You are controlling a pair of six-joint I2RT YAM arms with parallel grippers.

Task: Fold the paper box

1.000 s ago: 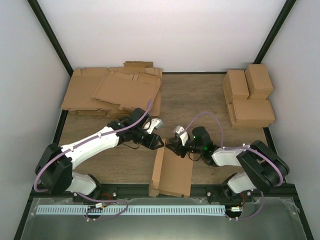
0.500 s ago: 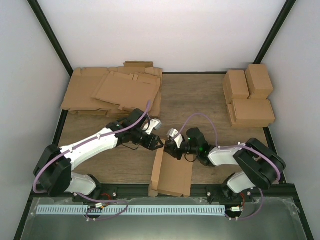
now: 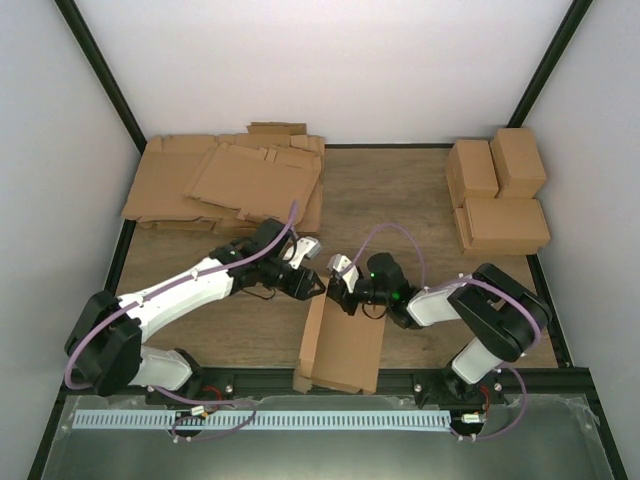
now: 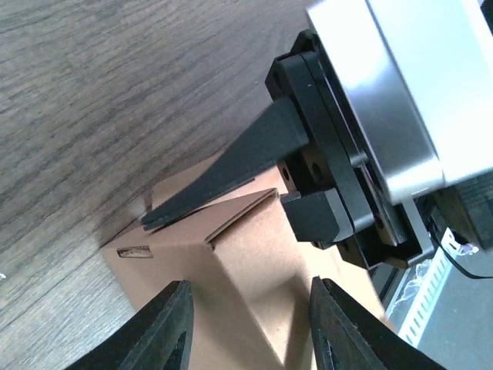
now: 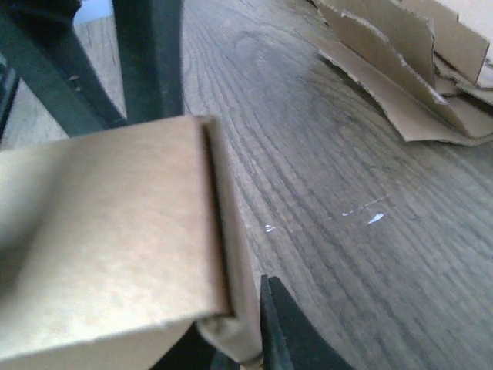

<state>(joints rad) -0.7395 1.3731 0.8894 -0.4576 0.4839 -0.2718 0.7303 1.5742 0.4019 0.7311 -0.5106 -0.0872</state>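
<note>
Brown cardboard paper box (image 3: 340, 345), oblong and creased, is laid at the table's (image 3: 420, 200) near edge. Left gripper (image 3: 320, 289) is part open above its far corner. Right gripper (image 3: 336, 294) is set at the far flap, nearly shut on it.

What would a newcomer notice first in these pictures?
The left pincer and right pincer meet in the middle, at the far end of a brown box lying by the near edge. Flat cardboard sheets are piled at the far left, and three closed boxes sit at the far right.
</note>
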